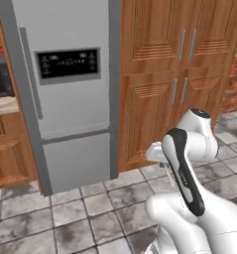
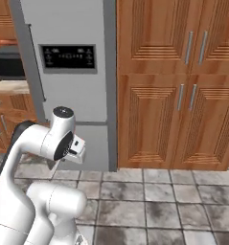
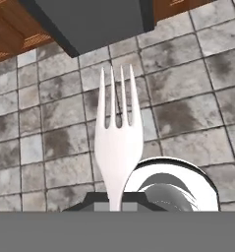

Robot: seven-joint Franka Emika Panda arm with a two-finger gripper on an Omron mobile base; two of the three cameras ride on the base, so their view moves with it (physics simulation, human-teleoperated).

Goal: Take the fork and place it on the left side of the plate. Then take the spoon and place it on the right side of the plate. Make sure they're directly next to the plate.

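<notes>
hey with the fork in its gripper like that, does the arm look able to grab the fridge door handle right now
Probably not. The gripper is shut on the fork, so its jaws aren't free to take the fridge handle. The arm is folded close to its base, with open tiled floor between it and the fridge.

Legible text: none. Refrigerator (image 1: 65, 99), dark control panel (image 1: 68, 63) on its door: rows of small pale marks, too blurred to read as letters or numbers in either base view. Arm link (image 1: 184, 173), dark strip: faint pale marking, unreadable. Wooden cabinets (image 2: 178, 86), floor tiles (image 3: 188, 108), fork (image 3: 116, 142): unmarked.
</notes>
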